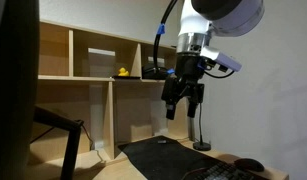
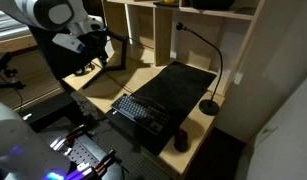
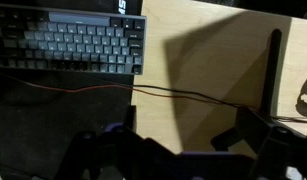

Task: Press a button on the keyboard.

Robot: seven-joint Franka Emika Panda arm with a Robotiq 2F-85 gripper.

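Note:
The keyboard (image 3: 73, 45) is flat and black with rows of grey and dark keys. It lies at the top left of the wrist view, and it also shows in both exterior views (image 2: 140, 108) (image 1: 218, 172). My gripper (image 3: 188, 135) is open and empty, with its two dark fingers spread at the bottom of the wrist view. It hangs well above the desk in both exterior views (image 1: 183, 98) (image 2: 91, 52), off to the side of the keyboard and not touching it.
A black desk mat (image 2: 181, 82) lies beyond the keyboard. A dark mouse (image 1: 251, 165) sits near it. A gooseneck lamp stands on a round base (image 2: 209, 105). A thin red cable (image 3: 143, 92) crosses the wooden desk. A yellow duck (image 1: 121, 72) sits on the wooden shelves.

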